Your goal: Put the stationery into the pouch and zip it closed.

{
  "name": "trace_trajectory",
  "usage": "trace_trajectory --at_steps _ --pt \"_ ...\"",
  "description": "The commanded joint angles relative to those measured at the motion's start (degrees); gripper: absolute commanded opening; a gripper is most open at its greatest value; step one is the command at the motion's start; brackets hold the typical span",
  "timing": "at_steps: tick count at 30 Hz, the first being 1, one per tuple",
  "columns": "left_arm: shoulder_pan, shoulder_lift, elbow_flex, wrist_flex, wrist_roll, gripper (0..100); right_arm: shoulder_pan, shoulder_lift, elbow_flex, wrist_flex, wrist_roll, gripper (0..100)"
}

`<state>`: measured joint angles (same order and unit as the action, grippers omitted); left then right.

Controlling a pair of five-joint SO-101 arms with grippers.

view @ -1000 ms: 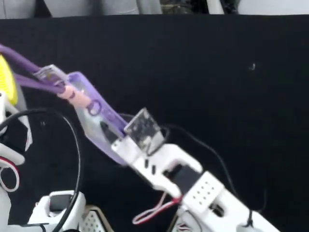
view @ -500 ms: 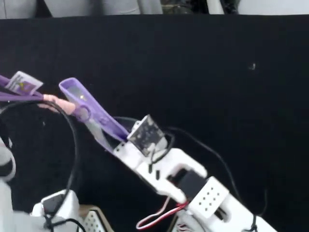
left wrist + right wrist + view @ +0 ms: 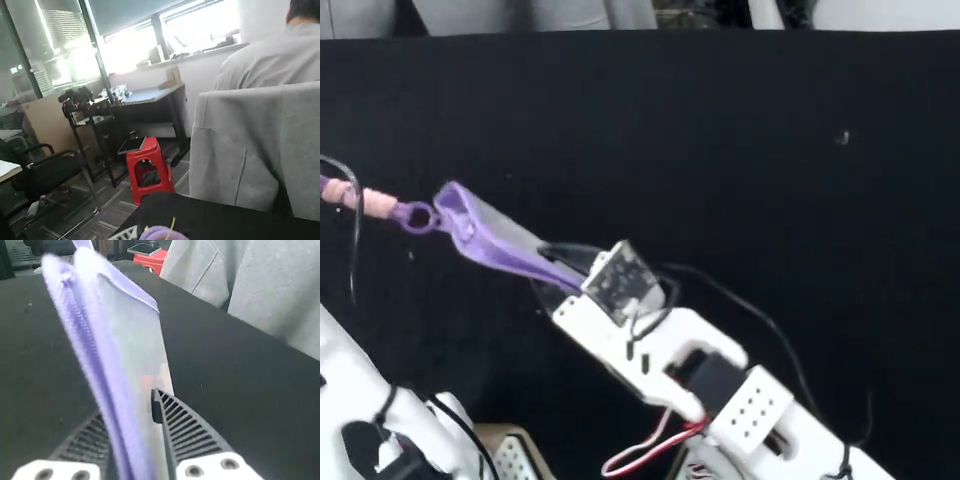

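right claw (image 3: 552,283) clamped on pouch (image 3: 492,243) end | its long axis runs off toward left edge of tabletop (image 3: 770,150) | zip pull (image 3: 417,216) at far tip, nearer left arm (image 3: 360,420) | left claw (image 3: 140,234): cannot tell

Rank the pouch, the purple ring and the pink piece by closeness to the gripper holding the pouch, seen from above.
1. pouch, clamped in the right gripper
2. purple ring, just off the pouch's far tip
3. pink piece, beyond the ring, near the picture's left edge
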<state>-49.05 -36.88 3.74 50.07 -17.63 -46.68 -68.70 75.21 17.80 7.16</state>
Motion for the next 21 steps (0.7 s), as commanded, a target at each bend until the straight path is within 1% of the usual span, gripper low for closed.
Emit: trace_trajectory --at_steps 1,5,7,11,12,14,17,19,21 --pt "-2.33 -2.37 3.65 -9.32 -0.62 3 -0.09 -0.31 -0.66 -0.44 0.53 1.1" --pt "-1.54 -5.89 7.34 -9.58 -0.62 3 -0.18 -0.48 -0.66 -0.35 1.67 1.1" --pt "0.22 -7.3 9.63 -9.58 -0.88 3 -0.09 -0.75 -0.57 -0.26 1.76 1.1" --pt "1.36 -8.09 15.52 -9.76 -0.88 3 0.26 -0.84 -0.57 -0.26 1.93 1.1" --pt "1.36 -8.09 17.36 -10.9 -0.88 3 0.26 -0.92 -0.57 -0.26 1.93 1.1" --pt "1.36 -8.09 22.81 -16.44 -0.88 3 0.26 -2.07 -0.48 -0.09 1.93 1.1" --pt "1.27 -8.09 33.27 -29.45 -0.88 3 0.62 -7.16 1.19 0.44 2.02 1.1" --pt "1.27 -8.26 40.66 -38.42 -0.88 3 1.58 -12.44 1.27 3.34 2.02 1.1" --pt "1.45 -8.62 47.43 -45.63 -0.62 3 2.46 -18.77 0.48 7.3 2.46 1.1"
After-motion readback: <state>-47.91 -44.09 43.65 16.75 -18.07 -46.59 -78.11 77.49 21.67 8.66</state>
